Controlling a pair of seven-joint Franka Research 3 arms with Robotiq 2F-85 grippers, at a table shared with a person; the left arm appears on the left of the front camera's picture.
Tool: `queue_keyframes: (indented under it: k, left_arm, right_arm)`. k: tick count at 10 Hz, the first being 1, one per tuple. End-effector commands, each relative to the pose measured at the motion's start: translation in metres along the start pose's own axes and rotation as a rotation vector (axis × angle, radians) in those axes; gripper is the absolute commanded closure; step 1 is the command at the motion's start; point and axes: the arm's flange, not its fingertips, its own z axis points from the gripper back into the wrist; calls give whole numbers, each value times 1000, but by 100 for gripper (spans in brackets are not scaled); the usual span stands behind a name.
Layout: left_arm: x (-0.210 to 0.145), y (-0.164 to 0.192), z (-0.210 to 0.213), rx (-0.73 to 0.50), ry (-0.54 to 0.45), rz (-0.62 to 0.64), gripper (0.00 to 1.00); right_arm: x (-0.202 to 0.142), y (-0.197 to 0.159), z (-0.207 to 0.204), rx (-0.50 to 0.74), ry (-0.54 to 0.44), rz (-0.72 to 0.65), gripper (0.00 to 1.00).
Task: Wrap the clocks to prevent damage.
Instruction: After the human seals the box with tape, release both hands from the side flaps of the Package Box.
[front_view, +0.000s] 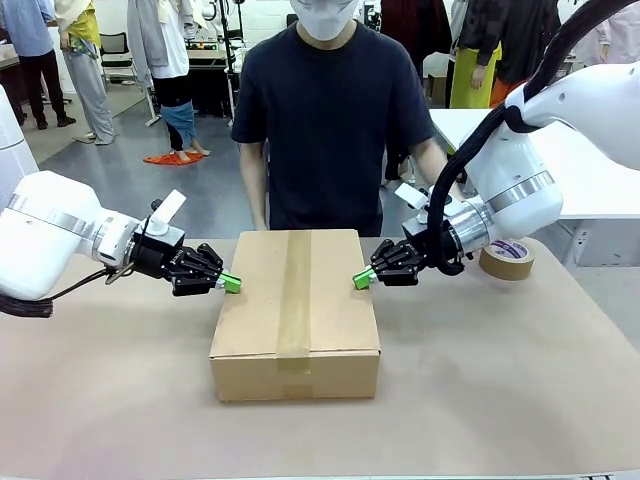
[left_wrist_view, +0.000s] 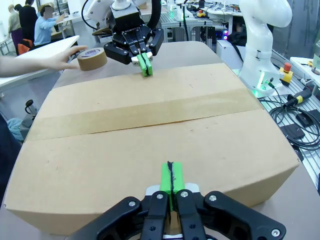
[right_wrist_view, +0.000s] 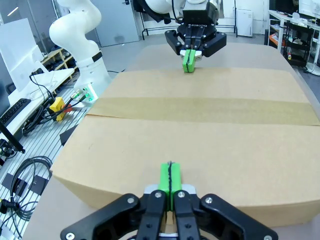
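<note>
- Cardboard box sits mid-table, flaps shut, a strip of brown tape running along the top seam from the far edge to the near face.
- Left arm comes in low from the left, wrist roughly level, fingers pointing toward the box. Left gripper has its green pads pressed together, holding nothing; tips just at the box's left top edge. Contact with the cardboard can't be confirmed.
- Right arm reaches in from the right, forearm angled down toward the box. Right gripper likewise pinched closed and empty, tips at the box's right top edge.
- Both grippers face each other across the box top.
- Roll of tape lies on the table by the right arm; left wrist view shows a person's hand touching it.
- Person stands at the far side, directly behind the box.
</note>
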Motion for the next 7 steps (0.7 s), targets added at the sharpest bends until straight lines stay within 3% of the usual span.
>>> queue_keyframes:
  k: [1,7]
  left_arm:
    - [0,0,-2,-1,2,-2,100]
    - [0,0,-2,-1,2,-2,100]
  right_arm:
    - [-3,0,-2,-8,-1,-2,99]
    - [-3,0,-2,-8,-1,-2,99]
